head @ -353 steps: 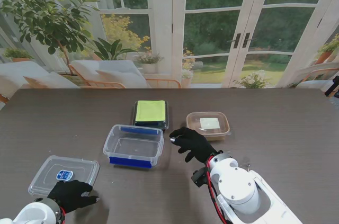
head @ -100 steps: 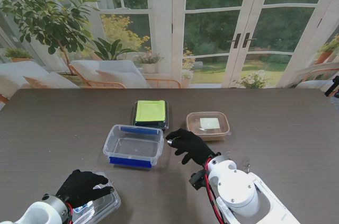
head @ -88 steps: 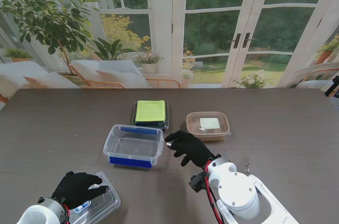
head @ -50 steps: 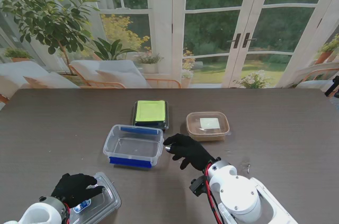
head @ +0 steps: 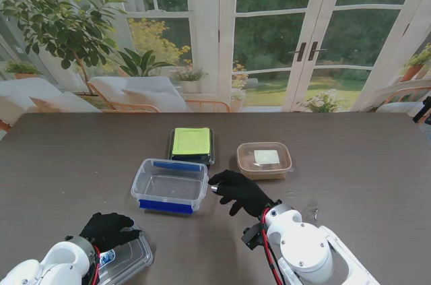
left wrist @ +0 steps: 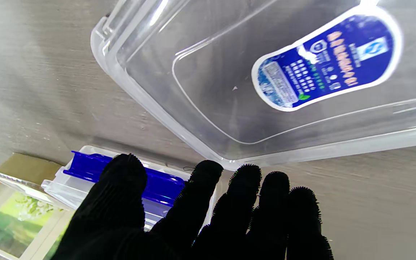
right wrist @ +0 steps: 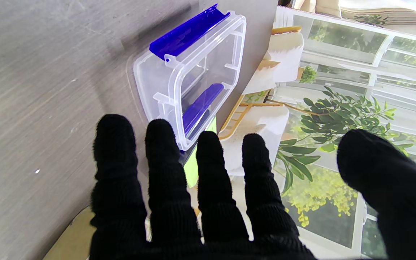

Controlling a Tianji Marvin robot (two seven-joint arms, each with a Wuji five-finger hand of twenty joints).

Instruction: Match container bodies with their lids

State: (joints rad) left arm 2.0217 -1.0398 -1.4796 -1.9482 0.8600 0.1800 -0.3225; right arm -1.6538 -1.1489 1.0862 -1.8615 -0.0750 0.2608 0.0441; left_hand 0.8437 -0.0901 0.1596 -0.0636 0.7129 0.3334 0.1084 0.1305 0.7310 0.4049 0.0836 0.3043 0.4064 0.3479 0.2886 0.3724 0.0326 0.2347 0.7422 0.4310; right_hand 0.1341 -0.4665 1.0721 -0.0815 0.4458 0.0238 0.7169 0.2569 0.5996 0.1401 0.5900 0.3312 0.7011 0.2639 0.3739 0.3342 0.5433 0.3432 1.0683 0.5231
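The clear box with blue clips [head: 170, 186] sits open-topped on the dark table [head: 350, 164], and everything else is easiest placed from it. Its clear lid with the blue label [head: 128, 258] lies well apart from the box, nearer to me and to the left, at the table's near edge. The left hand [head: 108, 230] rests over the lid's far corner; in the left wrist view its fingers [left wrist: 240, 202] lie a little apart, and they do not grip the lid. The right hand [head: 237, 191] hovers just beside the box's right end, fingers spread, holding nothing. Farther from me than the box sits a dark container with a green lid [head: 192, 144], and to its right a brownish lidded tub [head: 264, 158].
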